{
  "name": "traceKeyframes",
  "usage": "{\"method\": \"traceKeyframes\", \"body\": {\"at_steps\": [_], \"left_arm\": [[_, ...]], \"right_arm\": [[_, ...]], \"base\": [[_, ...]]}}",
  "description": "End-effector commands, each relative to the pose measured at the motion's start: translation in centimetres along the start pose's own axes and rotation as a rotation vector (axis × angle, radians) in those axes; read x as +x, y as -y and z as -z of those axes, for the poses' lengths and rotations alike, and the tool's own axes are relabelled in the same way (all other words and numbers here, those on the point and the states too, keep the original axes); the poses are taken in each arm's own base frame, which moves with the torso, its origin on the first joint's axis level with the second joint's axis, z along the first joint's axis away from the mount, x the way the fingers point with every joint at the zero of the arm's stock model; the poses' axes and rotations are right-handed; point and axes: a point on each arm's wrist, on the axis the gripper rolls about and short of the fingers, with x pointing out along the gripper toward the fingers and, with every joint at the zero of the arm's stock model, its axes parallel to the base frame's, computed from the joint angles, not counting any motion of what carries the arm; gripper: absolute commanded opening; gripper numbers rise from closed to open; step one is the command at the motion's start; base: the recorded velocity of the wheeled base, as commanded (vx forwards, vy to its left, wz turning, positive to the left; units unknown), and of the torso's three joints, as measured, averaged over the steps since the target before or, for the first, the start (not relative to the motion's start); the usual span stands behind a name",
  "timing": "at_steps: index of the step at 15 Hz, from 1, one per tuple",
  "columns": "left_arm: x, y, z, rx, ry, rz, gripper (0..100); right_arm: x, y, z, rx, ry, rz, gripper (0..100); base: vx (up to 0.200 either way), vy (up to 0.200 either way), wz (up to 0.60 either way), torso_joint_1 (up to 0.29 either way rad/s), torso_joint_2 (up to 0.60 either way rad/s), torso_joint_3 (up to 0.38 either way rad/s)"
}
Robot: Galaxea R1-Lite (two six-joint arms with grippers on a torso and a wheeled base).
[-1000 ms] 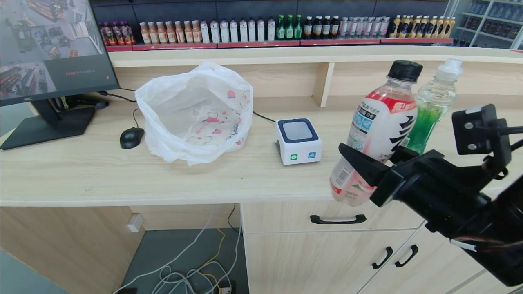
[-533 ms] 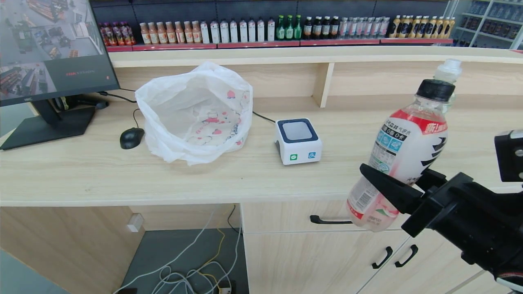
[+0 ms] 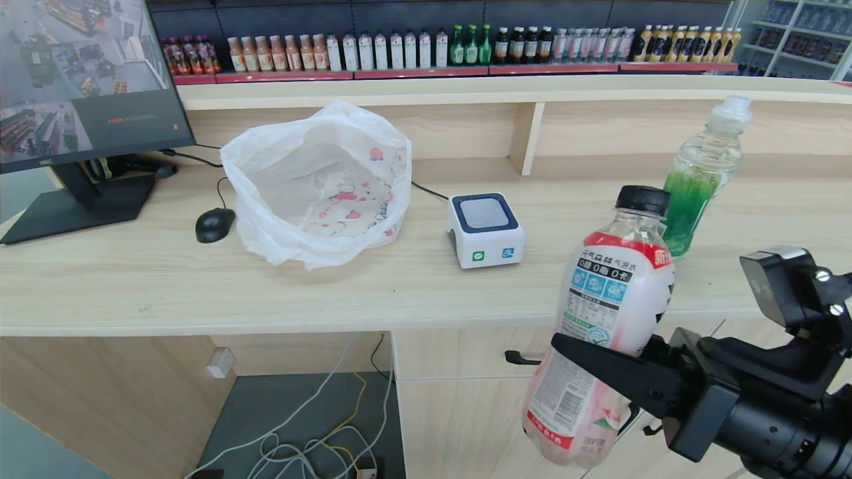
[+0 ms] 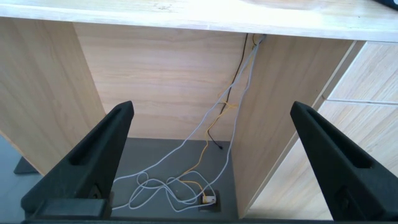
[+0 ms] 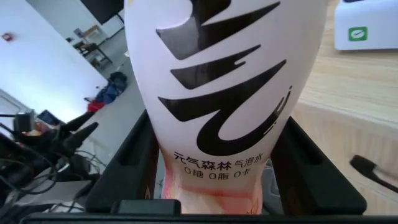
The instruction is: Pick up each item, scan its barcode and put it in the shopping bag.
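Note:
My right gripper is shut on a pink-and-white drink bottle with a black cap, held upright in front of the counter's front edge, its barcode facing the camera. In the right wrist view the bottle sits between the two black fingers. A green bottle stands on the counter at the right. The white scanner sits mid-counter, and the open white shopping bag stands left of it. My left gripper is held open just above the counter's height, nothing between its fingers.
A monitor and a black mouse are at the counter's left. Drawers with black handles lie under the counter behind the held bottle. Cables trail on the floor in the open bay.
The right gripper has carried the bottle down and toward me, from above the counter beside the green bottle to in front of the counter's front edge. The green bottle now shows in full.

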Motion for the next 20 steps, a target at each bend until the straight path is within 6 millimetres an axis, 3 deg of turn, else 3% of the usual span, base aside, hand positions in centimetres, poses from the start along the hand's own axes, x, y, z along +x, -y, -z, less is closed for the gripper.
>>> {"method": "traceKeyframes", "body": {"at_steps": [1, 10, 13, 20], "left_arm": [[0.0, 0.0, 0.0, 0.000, 0.000, 0.000, 100], [0.0, 0.0, 0.0, 0.000, 0.000, 0.000, 100], [0.0, 0.0, 0.0, 0.000, 0.000, 0.000, 100], [0.0, 0.0, 0.0, 0.000, 0.000, 0.000, 100]], "right_arm": [[0.8, 0.2, 0.4, 0.050, -0.025, -0.030, 0], [3.3, 0.7, 0.9, 0.249, -0.027, -0.263, 0], [4.6, 0.1, -0.9, 0.301, -0.012, -0.385, 0], [6.4, -0.9, -3.7, 0.347, 0.058, -0.473, 0]], "base": [[0.000, 0.000, 0.00, 0.000, 0.00, 0.000], [0.000, 0.000, 0.00, 0.000, 0.00, 0.000], [0.000, 0.000, 0.00, 0.000, 0.00, 0.000], [0.000, 0.000, 0.00, 0.000, 0.00, 0.000]]}}
